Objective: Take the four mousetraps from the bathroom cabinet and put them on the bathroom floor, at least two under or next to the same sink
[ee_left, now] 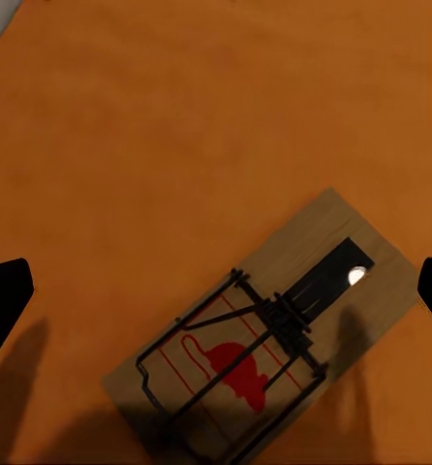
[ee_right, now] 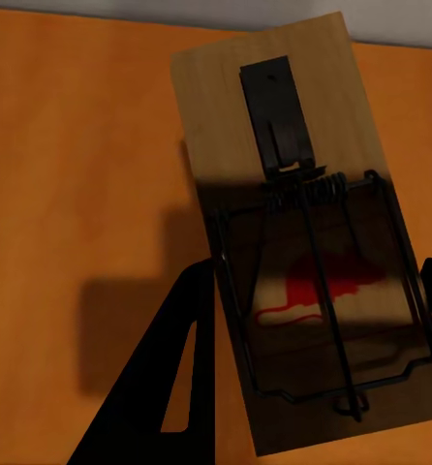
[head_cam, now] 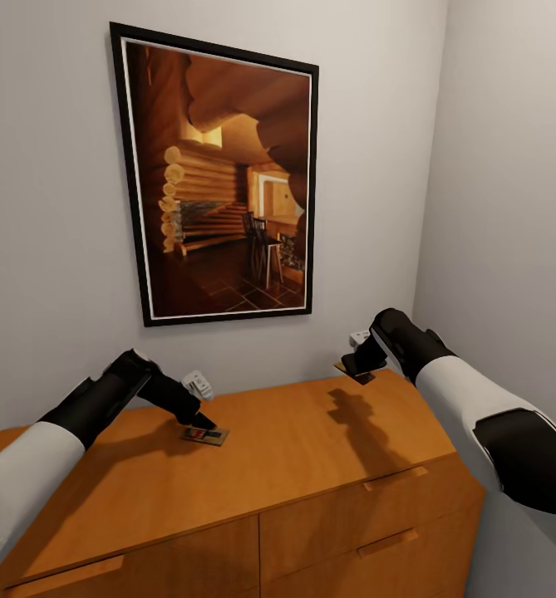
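While both arms work over the cabinet top, the step in hand looks like picking up mousetraps

Head view: left gripper [head_cam: 196, 419] hovers just above a mousetrap [head_cam: 207, 435] on the orange-brown cabinet [head_cam: 311, 448], at about 7 o'clock from the framed cabin picture [head_cam: 219, 178]; right gripper [head_cam: 359, 365] holds a second trap [head_cam: 352, 374] above the top, near 4 o'clock of the picture

Left wrist view: mousetrap [ee_left: 264, 354] lies flat between the dark fingertips [ee_left: 5, 295], jaws apart; next move, I judge, is closing squarely on the board

Right wrist view: second mousetrap [ee_right: 308, 232] clamped between the jaws; next, carry it to the floor

Hidden: remaining two traps, floor and sink; left fingertips merge with shadow
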`<state>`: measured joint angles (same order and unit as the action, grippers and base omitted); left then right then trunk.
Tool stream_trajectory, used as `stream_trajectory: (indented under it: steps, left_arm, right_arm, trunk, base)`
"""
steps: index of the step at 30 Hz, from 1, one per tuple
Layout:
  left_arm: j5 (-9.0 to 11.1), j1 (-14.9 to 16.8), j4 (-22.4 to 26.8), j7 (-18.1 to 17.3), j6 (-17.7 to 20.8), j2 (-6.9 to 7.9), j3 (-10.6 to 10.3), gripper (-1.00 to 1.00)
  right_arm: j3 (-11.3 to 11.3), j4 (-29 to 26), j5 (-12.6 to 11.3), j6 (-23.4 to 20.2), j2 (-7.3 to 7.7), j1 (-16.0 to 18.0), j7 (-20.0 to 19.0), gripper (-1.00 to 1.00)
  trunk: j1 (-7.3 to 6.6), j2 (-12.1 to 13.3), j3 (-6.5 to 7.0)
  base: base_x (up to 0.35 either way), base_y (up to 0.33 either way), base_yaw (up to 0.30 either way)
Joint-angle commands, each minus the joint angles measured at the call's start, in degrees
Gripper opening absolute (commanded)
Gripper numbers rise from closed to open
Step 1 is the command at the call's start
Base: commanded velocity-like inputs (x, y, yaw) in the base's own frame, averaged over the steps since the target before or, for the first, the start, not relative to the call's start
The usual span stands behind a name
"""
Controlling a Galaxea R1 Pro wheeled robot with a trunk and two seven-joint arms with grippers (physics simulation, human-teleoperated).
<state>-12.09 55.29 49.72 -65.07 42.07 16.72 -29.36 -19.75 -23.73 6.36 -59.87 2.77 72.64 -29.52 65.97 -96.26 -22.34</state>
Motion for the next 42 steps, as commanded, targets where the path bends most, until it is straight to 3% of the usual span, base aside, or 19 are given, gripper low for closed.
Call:
stream_trajectory:
  steps: [1, 16, 32, 42]
  left_arm:
    - [-0.3, 0.1, 0.0, -0.3, 0.4, -0.09, -0.1, 1.00]
    - [-0.2, 0.1, -0.9, -2.4, -3.0, -1.13, -0.3, 1.00]
    - [-0.1, 0.1, -0.9, -4.3, -3.4, -0.51, -0.8, 1.00]
    - [-0.1, 0.1, -0.9, -5.0, -3.4, 0.26, -3.8, 1.00]
  right_arm:
    - [-0.2, -0.1, 0.5, -0.1, 0.04, 0.0, -0.7, -1.00]
    - [-0.2, 0.0, 0.4, -0.1, 0.10, 0.0, -0.7, -1.00]
    - [-0.2, 0.0, 0.4, -0.1, 0.05, 0.0, -0.6, -1.00]
    - [-0.2, 0.0, 0.4, -0.1, 0.04, 0.0, -0.6, -1.00]
  trunk:
    - [0.00, 0.0, -0.08]
    - [0.00, 0.0, -0.08]
    - [0.00, 0.0, -0.08]
    - [0.00, 0.0, -0.08]
  base:
    - [0.000, 0.000, 0.000]
    - [0.000, 0.000, 0.000]
    - [0.000, 0.000, 0.000]
    - [0.000, 0.000, 0.000]
